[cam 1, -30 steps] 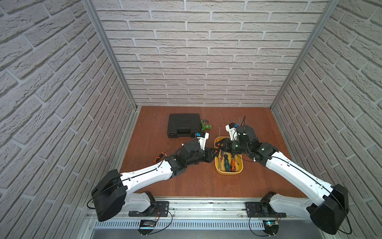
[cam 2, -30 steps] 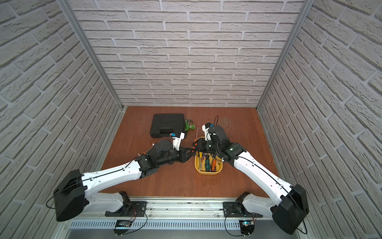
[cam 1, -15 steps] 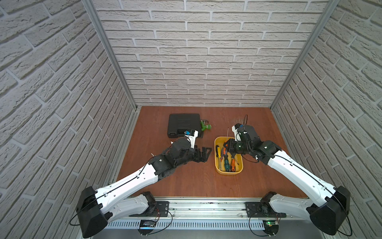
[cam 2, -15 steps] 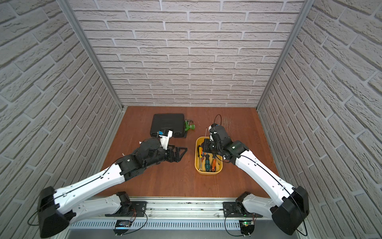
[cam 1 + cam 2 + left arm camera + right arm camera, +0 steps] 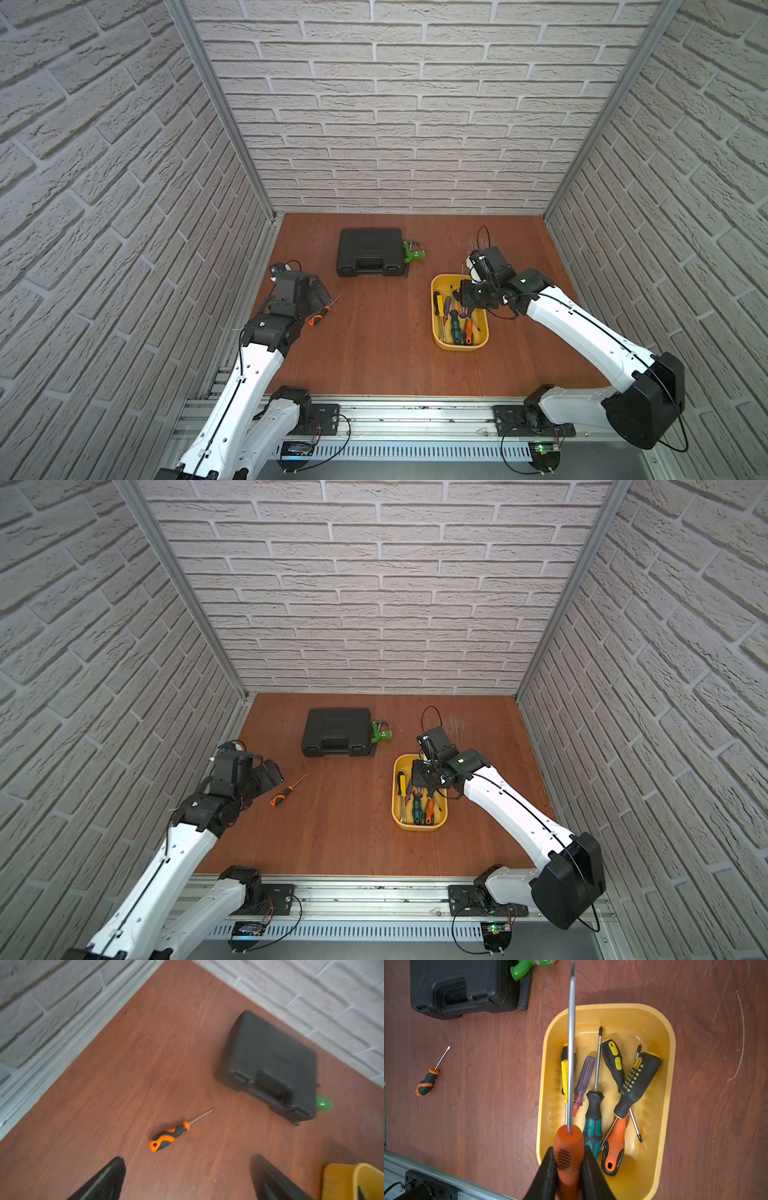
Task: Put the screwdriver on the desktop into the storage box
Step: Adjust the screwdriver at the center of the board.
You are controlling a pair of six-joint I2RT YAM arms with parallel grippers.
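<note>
Two claws and eight screwdrivers go on our list.

1. Left claw (image 5: 187, 1164): fingers spread wide, nothing between them. We place it well above the reddish-brown wood-grain worktop (image 5: 374, 353), near the left wall.
2. Small orange-and-black-handled screwdriver (image 5: 169, 1137): lying flat on the bare worktop just ahead of the left claw and clear of both fingers. Its thin shaft points toward the black hard plastic tool case (image 5: 370, 251). We note it well apart from the tub.
3. Shallow bright yellow plastic tub (image 5: 612, 1008): rectangular with rounded corners, standing on the worktop right of centre, nearer the front than the case.
4. Right claw (image 5: 568, 1153): closed tight on the orange-handled screwdriver with a long steel shaft (image 5: 568, 1142), gripping it by the handle over the tub. In the wrist view the shaft runs out across the tub's far rim. We cannot tell whether this tool touches anything below it.
5. Six loose screwdrivers (image 5: 593, 1115) inside the tub, some crossing one another. We count handles in yellow and black, clear purple, teal and black, two in black and yellow, and one in orange and black.
6. Green plastic hose nozzle (image 5: 413, 254): resting against the right side of the case.
</note>
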